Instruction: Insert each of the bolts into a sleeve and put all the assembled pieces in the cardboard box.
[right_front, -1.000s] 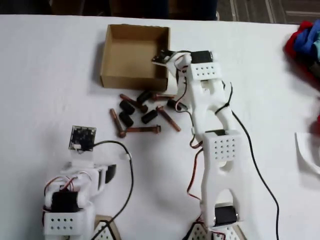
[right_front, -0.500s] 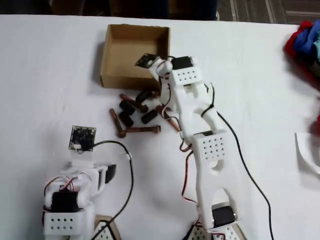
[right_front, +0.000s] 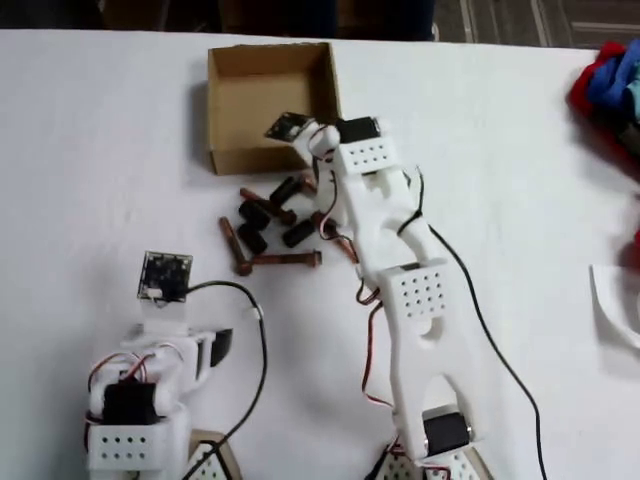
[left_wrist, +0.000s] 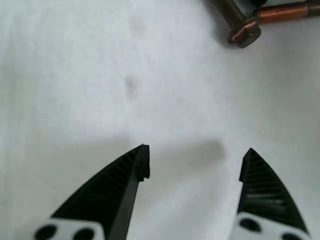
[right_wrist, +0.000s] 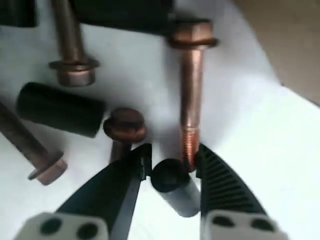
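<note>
The cardboard box (right_front: 268, 100) stands open at the back of the white table. In front of it lies a loose pile: copper bolts (right_front: 285, 259) and black sleeves (right_front: 253, 215). My right arm (right_front: 365, 170) stretches over the pile's right side. Its gripper (right_wrist: 171, 162) is shut on a black sleeve (right_wrist: 175, 187), right beside the threaded end of a copper bolt (right_wrist: 192, 95). Other bolts (right_wrist: 72, 65) and a sleeve (right_wrist: 60, 110) lie around it. My left gripper (left_wrist: 195, 157) stands open over bare table near the front left, with a bolt head (left_wrist: 244, 34) ahead of it.
A heap of coloured cloth (right_front: 610, 75) lies at the back right edge and a white curved object (right_front: 612, 310) at the right edge. Cables (right_front: 490, 330) trail beside the right arm. The left arm's base (right_front: 135, 420) sits at the front left.
My right arm swung left from the box's right corner to over the pile. The box shifted slightly and turned. The left arm kept still.
</note>
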